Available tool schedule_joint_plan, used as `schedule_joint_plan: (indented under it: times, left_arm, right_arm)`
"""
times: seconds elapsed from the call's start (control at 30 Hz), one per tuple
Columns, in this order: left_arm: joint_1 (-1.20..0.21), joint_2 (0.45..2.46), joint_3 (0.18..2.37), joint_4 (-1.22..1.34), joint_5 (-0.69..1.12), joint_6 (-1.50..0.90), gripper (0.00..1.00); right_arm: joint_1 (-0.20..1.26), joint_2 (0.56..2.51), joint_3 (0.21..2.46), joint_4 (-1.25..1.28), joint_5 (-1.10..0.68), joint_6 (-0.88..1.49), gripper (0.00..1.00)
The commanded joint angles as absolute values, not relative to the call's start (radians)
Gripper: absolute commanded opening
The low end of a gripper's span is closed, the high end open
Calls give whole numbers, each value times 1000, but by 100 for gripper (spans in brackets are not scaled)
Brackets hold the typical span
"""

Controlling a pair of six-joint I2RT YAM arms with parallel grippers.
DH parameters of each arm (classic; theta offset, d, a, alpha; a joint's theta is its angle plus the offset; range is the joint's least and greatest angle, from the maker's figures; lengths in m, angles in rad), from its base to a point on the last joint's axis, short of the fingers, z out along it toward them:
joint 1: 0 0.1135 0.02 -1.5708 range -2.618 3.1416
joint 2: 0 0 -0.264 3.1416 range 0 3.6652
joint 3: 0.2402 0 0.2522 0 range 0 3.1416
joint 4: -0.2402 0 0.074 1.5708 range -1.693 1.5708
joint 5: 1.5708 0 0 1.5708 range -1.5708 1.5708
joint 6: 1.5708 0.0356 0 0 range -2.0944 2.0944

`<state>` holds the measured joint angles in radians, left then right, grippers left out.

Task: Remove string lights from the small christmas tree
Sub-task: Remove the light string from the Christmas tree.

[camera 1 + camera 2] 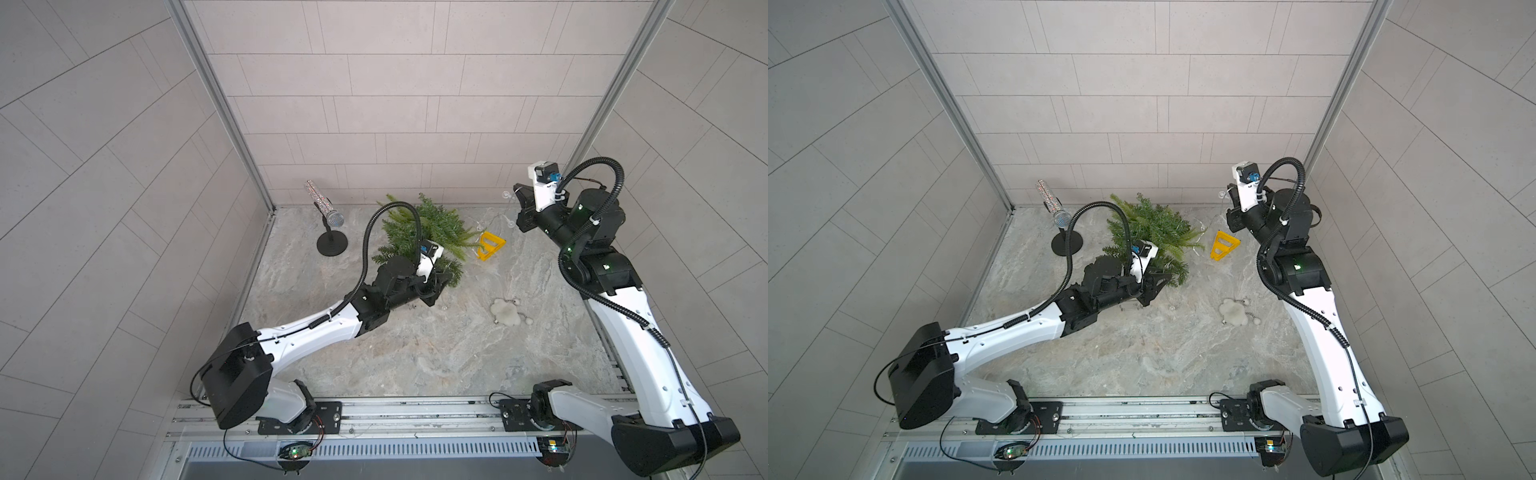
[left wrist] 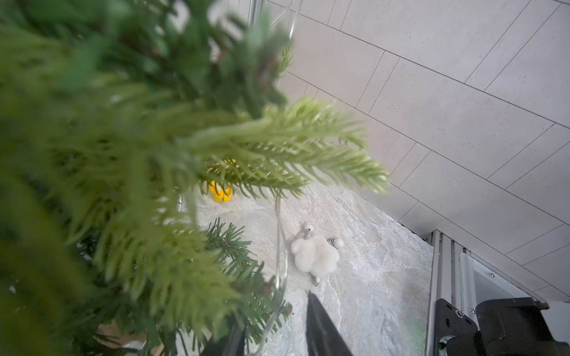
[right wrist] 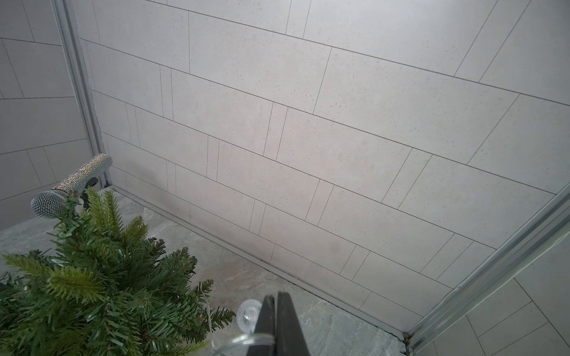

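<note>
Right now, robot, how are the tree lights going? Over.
Right gripper shut on the lights. Left gripper low in the tree, grip unclear. Yellow block beside the tree.

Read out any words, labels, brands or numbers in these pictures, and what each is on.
None: no readable text in any view.
The glittery silver microphone, yellow plastic triangular frame, small green christmas tree and fluffy white toy bear no lettering.
Circuit boards on the front rail: too small to read.

Green tree [image 1: 440,224], marbled grey table [image 1: 415,353]
</note>
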<state>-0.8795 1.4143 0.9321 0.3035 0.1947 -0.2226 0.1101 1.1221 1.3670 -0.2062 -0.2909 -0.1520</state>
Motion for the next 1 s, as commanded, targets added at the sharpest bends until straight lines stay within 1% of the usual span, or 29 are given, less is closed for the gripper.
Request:
schedule_joint_plan:
  times: [0.0,0.1,0.27,0.4,0.53,0.63,0.97]
  left_arm:
    - [-885,1407,906,323,181,-228,36]
    - [-887,1401,899,327,181,-235,32]
    - [-891,1387,893,331,170,-236,17]
    - [-891,1377,894,328,164,-234,8]
    - [-894,1351,886,317,160,-236,2]
    - [-901,1325,885,293,166,-232,0]
    - [-929,1256,920,200,170,-225,0]
  right_arm:
    - [107,1114,1358,-178,-306,-141,0]
    - [107,1115,1358,-175,-308,-138,0]
    - [106,1113,1358,-175,-309,-137,0]
    - [107,1114,1355,-173,-310,-137,0]
    - [106,1114,1356,-173,-312,-133,0]
    - [107,1114,1356,-173,-315,-133,0]
    - [107,1121,1358,-171,-319,-130,0]
